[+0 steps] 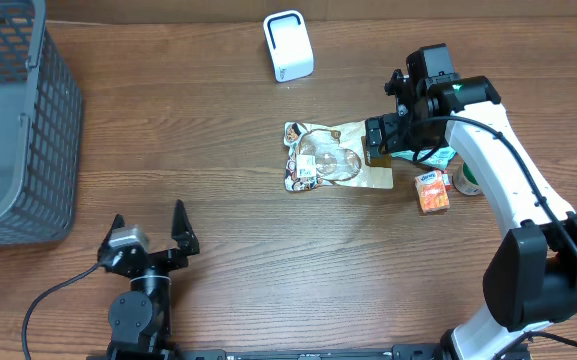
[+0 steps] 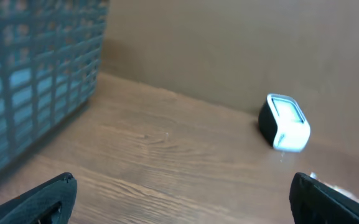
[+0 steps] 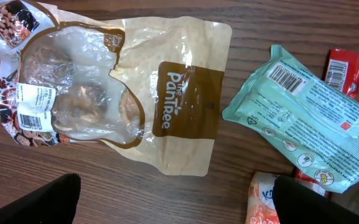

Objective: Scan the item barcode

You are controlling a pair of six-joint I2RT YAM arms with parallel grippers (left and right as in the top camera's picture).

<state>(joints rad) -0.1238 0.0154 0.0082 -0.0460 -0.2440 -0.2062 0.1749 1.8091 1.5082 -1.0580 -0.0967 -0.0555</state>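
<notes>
Right gripper [image 1: 382, 140] is right of centre in the overhead frame, over the right end of the tan plastic pouch [image 1: 333, 158] with a clear window and a brown "the PanTree" panel. Its jaws are spread wide with nothing between them. In the right wrist view its dark fingers [image 3: 36, 202] sit in the bottom corners, and the pouch lies flat on the brown wooden table [image 1: 268, 270], filling upper left and centre. A white barcode sticker [image 3: 35, 107] is face up at the pouch's left edge in that view. Just beside the pouch's right edge is a mint-green plastic packet [image 3: 303, 118] with its own printed barcode. A red wrapper [image 3: 344, 68] pokes out from behind it at upper right, and a small orange packet [image 1: 431, 190] lies below it. Left gripper [image 1: 150, 228] is at lower left of the overhead frame over bare table, jaws also spread and empty. The white box-shaped scanner [image 1: 288, 46] stands upright at top centre of the overhead frame, well apart from the pouch. In the left wrist view it shows right of centre. The grey mesh basket [image 1: 8, 120] fills the upper left of the overhead frame.
</notes>
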